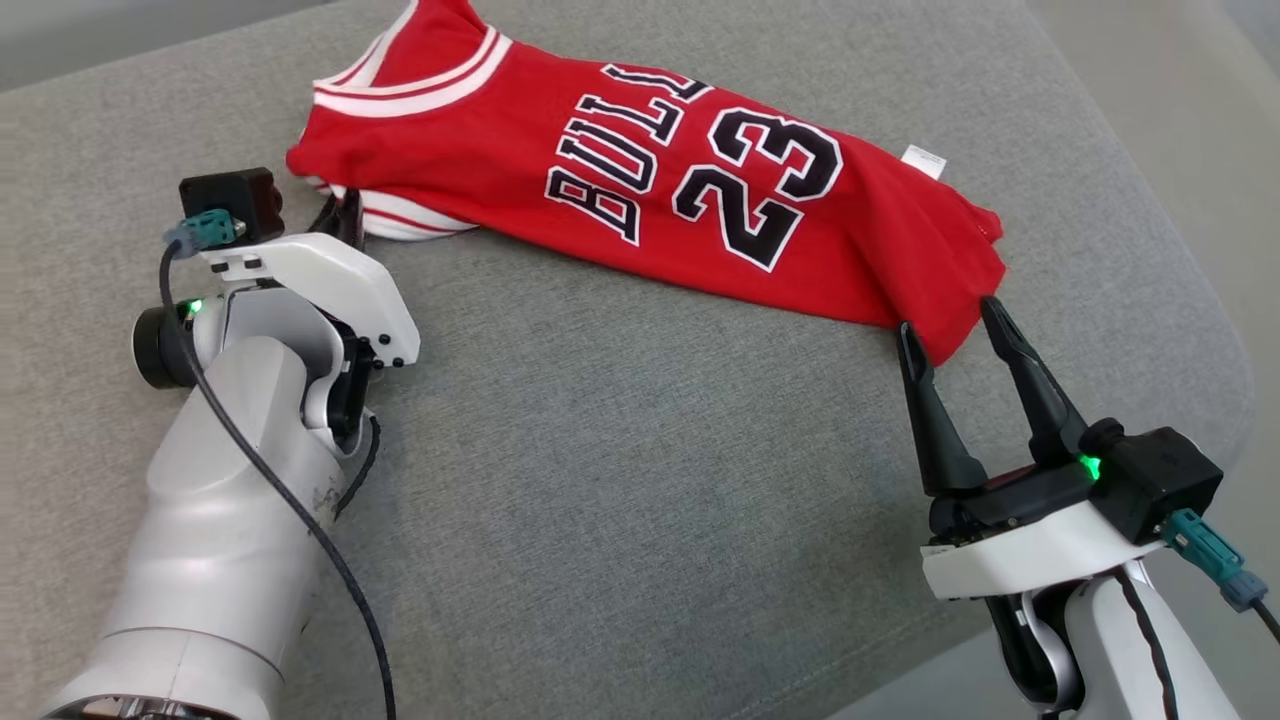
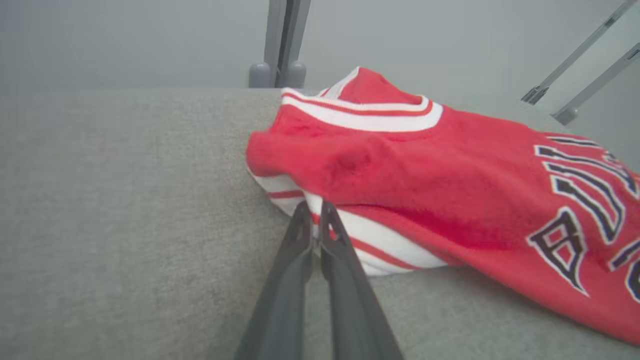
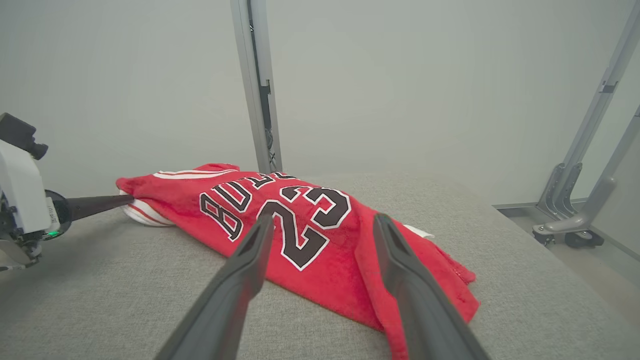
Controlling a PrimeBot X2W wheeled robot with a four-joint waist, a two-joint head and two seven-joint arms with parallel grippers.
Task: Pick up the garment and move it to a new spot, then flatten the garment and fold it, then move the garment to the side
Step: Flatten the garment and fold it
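Lying crumpled and partly doubled across the far part of the grey cushion (image 1: 600, 480), the red garment (image 1: 640, 190) has its numbered front up, with the collar end toward the robot's left and the hem toward its right. The left tool (image 2: 312, 212) is pressed together at the white-and-red striped trim (image 2: 380, 240) of the armhole. It seems to have only a thin pinch of that edge between its tips, and how much cloth it holds cannot be made out. The right tool (image 1: 947, 316) stands apart, one finger on each side of the hem corner (image 3: 425, 290), held well above the cushion and gripping nothing yet. The main risk, as I judge it, is an uneven lift: if the left arm rises before the right clamps, the garment would swing from one point and bunch further. The shallow bite on the trim could also slip free under the cloth's weight. On the right, the fingers could close on just the top layer of the doubled hem, or snag the cushion's weave, so the lower layer drags and the garment lands twisted.
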